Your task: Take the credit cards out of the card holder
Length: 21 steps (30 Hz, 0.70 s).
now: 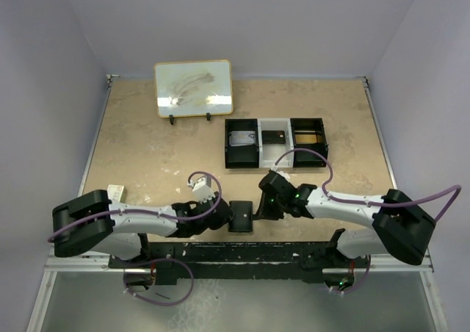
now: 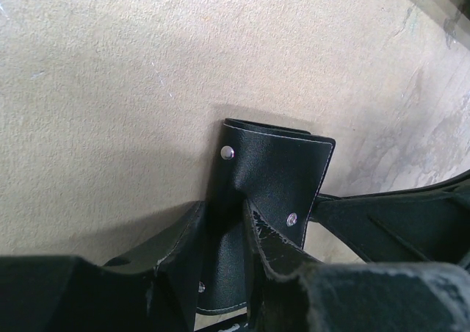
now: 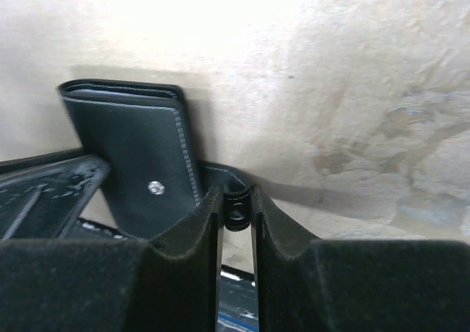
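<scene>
The black card holder lies folded flat near the table's front edge, between both grippers. My left gripper is shut on its body; in the left wrist view the fingers pinch the leather flap just under its two snap dots. My right gripper is shut on the small closure tab, which sits pinched at its fingertips, with the holder's body to the left. No credit cards show at the holder itself.
A black-and-white three-compartment tray stands behind the grippers, a flat card-like thing in each compartment. A small whiteboard on a stand is at the back left. A white tag lies by the left arm.
</scene>
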Motion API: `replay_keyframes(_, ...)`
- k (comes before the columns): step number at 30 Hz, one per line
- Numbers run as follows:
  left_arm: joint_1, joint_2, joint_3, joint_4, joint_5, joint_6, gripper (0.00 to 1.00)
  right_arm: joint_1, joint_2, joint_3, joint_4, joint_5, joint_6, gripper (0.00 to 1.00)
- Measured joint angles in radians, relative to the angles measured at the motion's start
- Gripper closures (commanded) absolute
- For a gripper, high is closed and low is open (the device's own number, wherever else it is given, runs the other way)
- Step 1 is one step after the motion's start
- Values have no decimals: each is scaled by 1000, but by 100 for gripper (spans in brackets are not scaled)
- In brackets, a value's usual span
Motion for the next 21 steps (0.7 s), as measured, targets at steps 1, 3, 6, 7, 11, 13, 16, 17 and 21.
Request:
replay_keyframes(1,0,2,4,-6,0,1,76,0,5,0,-15,9,-2,78)
replay_keyframes(3,0,6,11,-13,0,3,76,0,11,3,-27,22,-7,80)
replay_keyframes(6,-1,10,19,-23,0,4,76,0,15,10,-38,37,-16,87)
replay_keyframes(7,-1,11,21,-26,0,4,76,0,15,10,-39,40,-20,89)
replay_keyframes(11,-1,13,27,-34,0,16,74,0,16,11,-33,40,-37,96)
replay_keyframes(13,-1,14,35,-46,0,25,71,0,16,12,-32,41,-43,96)
replay_keyframes(16,-1,13,59,-90,-4,45,66,0,11,14,-35,48,-54,100)
replay_keyframes(17,-2,12,68,-109,-8,51,63,0,1,14,-39,50,-56,100)
replay_keyframes(21,-5,-15,98,-225,-40,83,51,0,-84,22,-58,56,-76,100)
